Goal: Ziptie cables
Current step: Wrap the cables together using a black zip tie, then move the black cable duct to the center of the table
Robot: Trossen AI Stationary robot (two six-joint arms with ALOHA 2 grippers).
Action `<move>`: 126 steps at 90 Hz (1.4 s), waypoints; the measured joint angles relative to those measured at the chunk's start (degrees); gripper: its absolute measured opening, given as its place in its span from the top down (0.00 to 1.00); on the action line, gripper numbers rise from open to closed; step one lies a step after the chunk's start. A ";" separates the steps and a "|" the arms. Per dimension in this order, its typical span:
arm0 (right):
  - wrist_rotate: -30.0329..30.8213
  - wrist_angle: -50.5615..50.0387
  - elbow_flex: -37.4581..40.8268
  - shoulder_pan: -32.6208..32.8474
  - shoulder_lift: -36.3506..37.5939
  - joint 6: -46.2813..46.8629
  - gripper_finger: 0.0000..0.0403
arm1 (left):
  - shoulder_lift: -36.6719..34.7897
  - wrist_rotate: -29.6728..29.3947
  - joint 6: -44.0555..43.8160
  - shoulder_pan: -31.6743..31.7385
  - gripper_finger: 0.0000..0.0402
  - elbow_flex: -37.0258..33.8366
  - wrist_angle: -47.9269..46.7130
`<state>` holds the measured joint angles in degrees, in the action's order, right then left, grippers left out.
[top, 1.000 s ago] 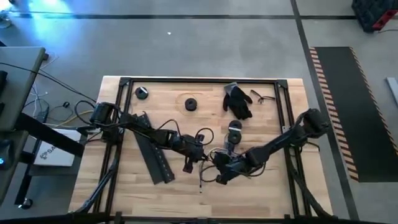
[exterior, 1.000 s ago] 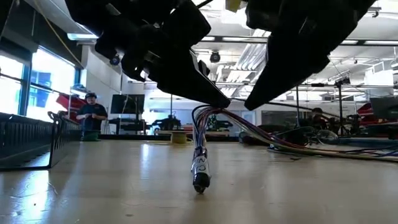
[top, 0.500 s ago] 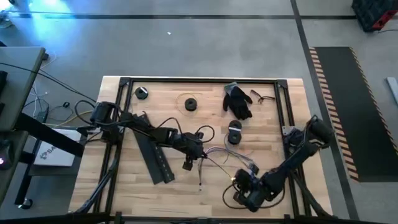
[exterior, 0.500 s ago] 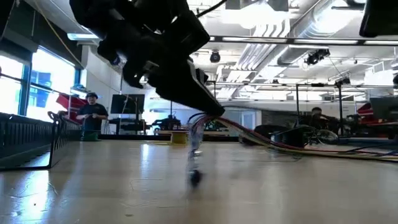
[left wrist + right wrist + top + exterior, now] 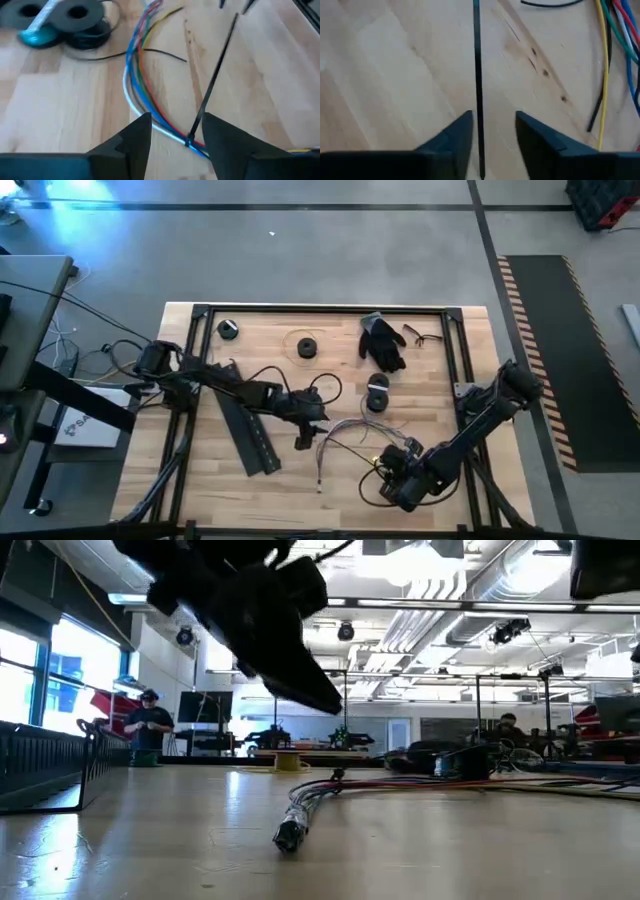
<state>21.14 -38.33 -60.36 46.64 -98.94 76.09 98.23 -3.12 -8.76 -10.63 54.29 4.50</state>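
The cables lie on the table in a loose curve, their bound end toward the near edge. A black zip tie crosses them, its head at the wires. My left gripper hangs open just above them, the tie's head showing between its fingers. My right gripper is open near the table's front right. In the right wrist view the same black tie's tail runs along the wood under its fingers, with wires off to one side.
A black slotted duct strip lies left of the cables. Black spools, a black glove and glasses sit toward the far edge. Black frame rails border the work area.
My right gripper has left the bundle and gone toward the table's near right corner. The cable bundle, which hung end-down from my left gripper, has dropped and now lies flat on the table. My left gripper has risen slightly, clear of it.
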 joint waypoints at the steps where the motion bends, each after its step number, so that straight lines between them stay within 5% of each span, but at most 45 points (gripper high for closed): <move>1: 0.08 -0.17 -0.13 0.17 0.18 -0.06 0.57 | -0.44 -0.53 -0.38 -0.27 0.61 0.15 -0.84; 23: 10.41 0.27 -1.90 3.71 4.44 -5.30 0.41 | -9.15 -9.54 -12.88 -9.72 0.68 4.00 -20.53; 52: 19.92 11.03 -1.61 4.04 3.67 -13.74 0.43 | -8.91 -10.03 -53.29 -16.97 0.77 4.39 -52.08; 64: 21.62 13.67 -1.61 4.04 3.67 -16.86 0.45 | -9.56 -13.56 -61.74 -15.22 0.75 3.48 -57.93; 100: 22.94 14.28 -1.61 4.15 3.65 -18.75 0.45 | -11.11 -9.47 -67.58 -3.85 0.57 -3.79 -57.00; 126: 23.43 14.28 -1.61 4.41 3.65 -19.68 0.45 | -10.88 -7.05 -61.80 -0.34 0.61 -3.94 -54.86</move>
<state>44.58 -24.05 -61.98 51.05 -95.29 56.42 87.35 -10.17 -70.57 -10.97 50.35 -50.36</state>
